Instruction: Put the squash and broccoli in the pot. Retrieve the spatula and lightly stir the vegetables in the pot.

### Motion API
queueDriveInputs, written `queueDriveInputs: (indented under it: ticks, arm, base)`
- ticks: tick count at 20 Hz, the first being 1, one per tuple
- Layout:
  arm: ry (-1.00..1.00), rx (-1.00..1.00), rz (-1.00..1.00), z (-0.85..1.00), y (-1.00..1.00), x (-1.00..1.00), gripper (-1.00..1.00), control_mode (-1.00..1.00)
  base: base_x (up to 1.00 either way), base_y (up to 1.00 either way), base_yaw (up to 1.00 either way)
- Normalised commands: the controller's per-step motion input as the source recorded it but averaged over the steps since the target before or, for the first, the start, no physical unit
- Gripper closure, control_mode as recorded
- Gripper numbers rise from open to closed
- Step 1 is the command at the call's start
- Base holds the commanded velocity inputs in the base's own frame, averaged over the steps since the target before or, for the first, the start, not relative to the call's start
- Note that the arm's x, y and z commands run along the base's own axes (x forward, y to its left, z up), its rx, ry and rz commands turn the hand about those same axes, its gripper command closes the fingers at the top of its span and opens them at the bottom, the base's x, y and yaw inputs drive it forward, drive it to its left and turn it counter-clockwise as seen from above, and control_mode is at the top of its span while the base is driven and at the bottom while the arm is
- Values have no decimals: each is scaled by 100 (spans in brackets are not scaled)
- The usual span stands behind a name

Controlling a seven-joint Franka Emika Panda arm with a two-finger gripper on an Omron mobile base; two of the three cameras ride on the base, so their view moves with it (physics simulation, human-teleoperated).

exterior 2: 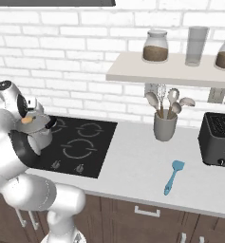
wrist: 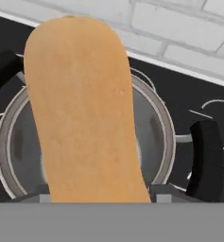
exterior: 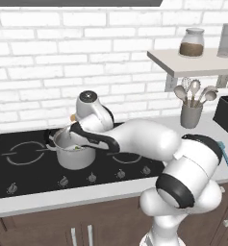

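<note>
The orange-yellow squash (wrist: 80,108) hangs long and upright right over the steel pot (wrist: 158,108), which stands on the black cooktop (exterior: 24,168). My gripper (wrist: 105,94) is closed on the squash above the pot (exterior: 76,156). The right fingertip (wrist: 205,156) presses on one side of the squash, and the left one presses on the other. The base views show a bit of orange squash (exterior 2: 27,120) at the hand. A speck of green, seemingly the broccoli (exterior: 78,147), lies inside the pot. The blue-teal spatula (exterior 2: 172,176) lies flat on the counter, far right of the cooktop.
A grey holder with metal spoons and a whisk (exterior 2: 164,127) stands at the back of the counter. A black toaster (exterior 2: 219,140) sits at the far right. A shelf (exterior 2: 133,71) above carries jars. Stove knobs (exterior: 92,178) line the cooktop's front edge.
</note>
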Motion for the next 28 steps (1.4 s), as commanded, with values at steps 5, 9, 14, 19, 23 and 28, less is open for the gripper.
queueDriveInputs:
  ticks: [5,9,14,19,23,28]
  arm:
    - [0,0,0,-51,2,2,100,-100]
    - [-3,2,0,-14,-1,-3,-100,-100]
    - [-7,5,0,3,0,0,-100,-100]
    - [-13,15,0,63,-36,-12,-100,-100]
    - [-7,27,0,77,-98,-60,-100,-100]
    - [-12,23,-3,60,-100,-80,-100,-100]
  base:
    - [0,0,0]
    - [0,0,0]
    - [0,0,0]
    - [0,0,0]
    - [0,0,0]
    - [0,0,0]
